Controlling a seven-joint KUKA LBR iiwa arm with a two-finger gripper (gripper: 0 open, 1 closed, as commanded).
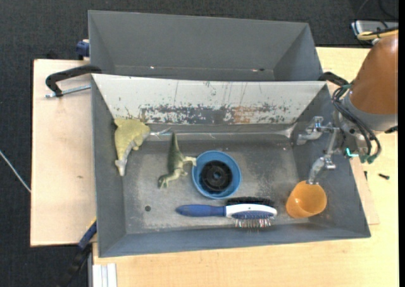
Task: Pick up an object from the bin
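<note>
My gripper (304, 159) hangs at the right side of the bin with its two metal fingers spread apart and nothing between them. Its lower fingertip (314, 177) is just above the rim of an orange cup (306, 201) lying near the bin's front right corner. A blue and white hairbrush (231, 211) lies along the front wall, left of the cup. A round blue bowl with a black middle (216, 174) sits in the centre of the floor.
A small green toy dinosaur (174, 164) lies left of the blue bowl. A larger pale yellow-green dinosaur (128, 140) rests against the left wall. The arm with its orange cover and cables comes in over the right rim.
</note>
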